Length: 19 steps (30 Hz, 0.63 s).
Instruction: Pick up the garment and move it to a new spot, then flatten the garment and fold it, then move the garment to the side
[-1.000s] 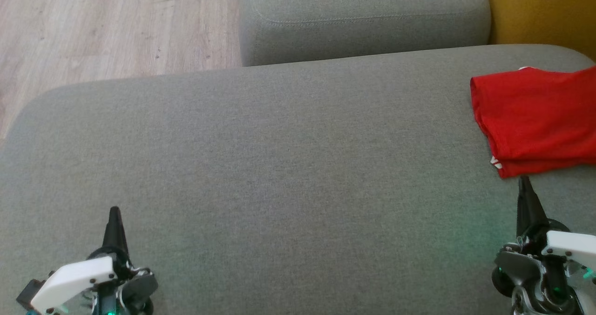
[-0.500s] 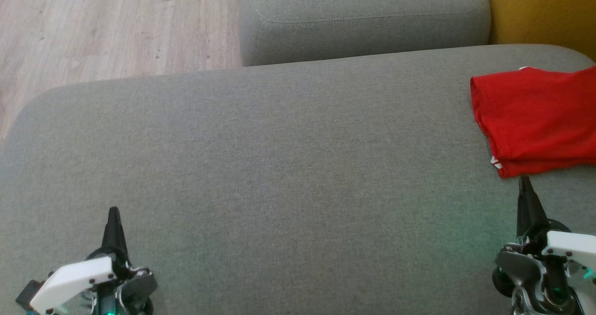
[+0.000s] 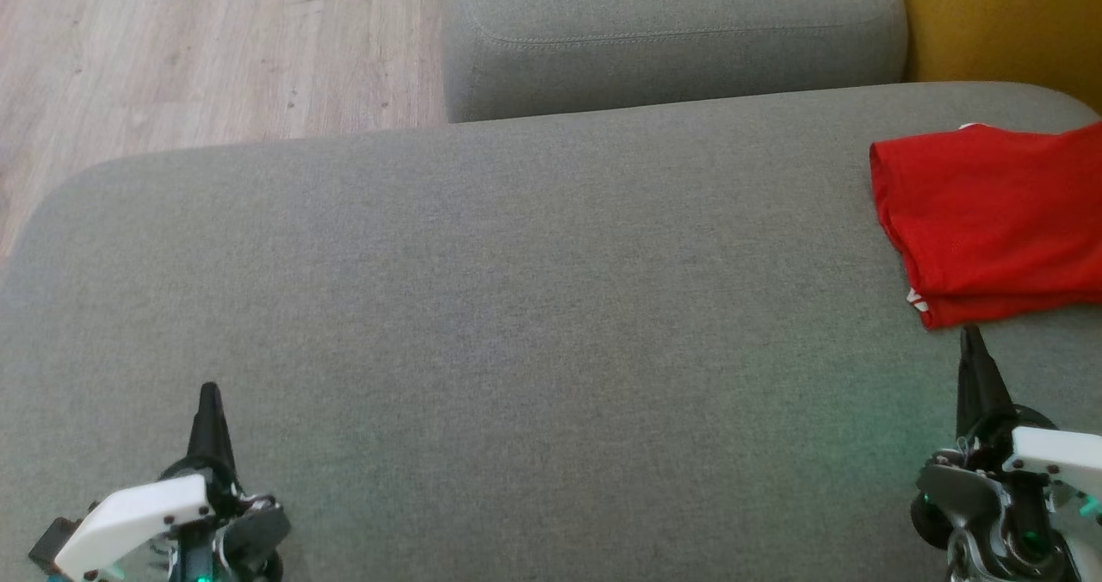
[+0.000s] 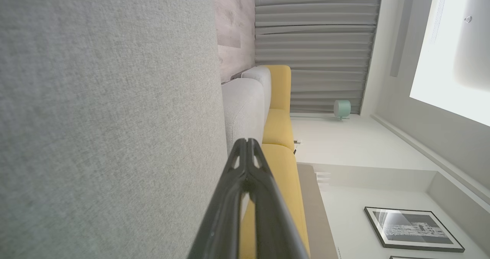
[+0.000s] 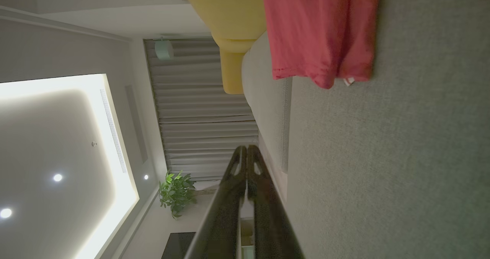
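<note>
Pointing up the head view from its lower left corner, the left gripper (image 3: pixel 209 393) has its two dark fingers pressed together into a single tip and holds nothing. The left wrist view shows that same gripper (image 4: pixel 248 142) closed, beside grey fabric. At the lower right the right gripper (image 3: pixel 971 334) is likewise pressed together and empty. Both are over a broad grey seat cushion (image 3: pixel 534 306).

Just past the right gripper's tip lies the garment (image 3: pixel 990 220), red and folded into flat layers. It sits on the cushion's right side, is cut off by the view's right edge, and has a small white mark at its near left corner. In the right wrist view a stretch of bare grey fabric separates the closed right gripper (image 5: pixel 247 148) from the garment (image 5: pixel 314 29).

Beyond the seat lies a second grey cushion (image 3: pixel 671 31), with pale wooden floor (image 3: pixel 172 48) to its left and a yellow cushion (image 3: pixel 1007 22) to its right. Farther off hang grey curtains (image 4: pixel 317 40), and a potted plant (image 5: pixel 176 192) stands near them.
</note>
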Available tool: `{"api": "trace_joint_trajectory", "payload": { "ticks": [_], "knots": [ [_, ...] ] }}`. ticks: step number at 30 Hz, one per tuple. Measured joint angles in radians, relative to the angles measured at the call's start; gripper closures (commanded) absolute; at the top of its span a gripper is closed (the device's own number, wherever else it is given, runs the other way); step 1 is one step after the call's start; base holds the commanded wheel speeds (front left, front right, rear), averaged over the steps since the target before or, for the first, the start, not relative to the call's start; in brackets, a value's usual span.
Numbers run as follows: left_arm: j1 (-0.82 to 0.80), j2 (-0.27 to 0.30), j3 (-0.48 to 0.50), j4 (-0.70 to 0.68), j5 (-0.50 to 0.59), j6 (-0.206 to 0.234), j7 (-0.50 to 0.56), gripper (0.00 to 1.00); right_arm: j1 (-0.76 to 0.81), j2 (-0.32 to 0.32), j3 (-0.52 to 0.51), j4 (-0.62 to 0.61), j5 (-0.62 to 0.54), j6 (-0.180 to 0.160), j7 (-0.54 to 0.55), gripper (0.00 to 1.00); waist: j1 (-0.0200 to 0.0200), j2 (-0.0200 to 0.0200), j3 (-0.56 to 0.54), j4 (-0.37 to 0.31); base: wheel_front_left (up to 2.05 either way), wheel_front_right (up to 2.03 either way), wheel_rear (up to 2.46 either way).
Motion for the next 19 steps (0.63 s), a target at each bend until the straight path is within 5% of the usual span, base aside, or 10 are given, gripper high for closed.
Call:
{"api": "trace_joint_trajectory", "payload": {
  "ticks": [19],
  "knots": [
    [0.0,-0.003,0.004,0.0,0.003,0.0,0.004,1.0,0.0,0.002,-0.004,0.0,0.0,0.0,0.005,1.0,0.0,0.0,0.0,0.0,0.0,0.0,0.0]
  ]
}}
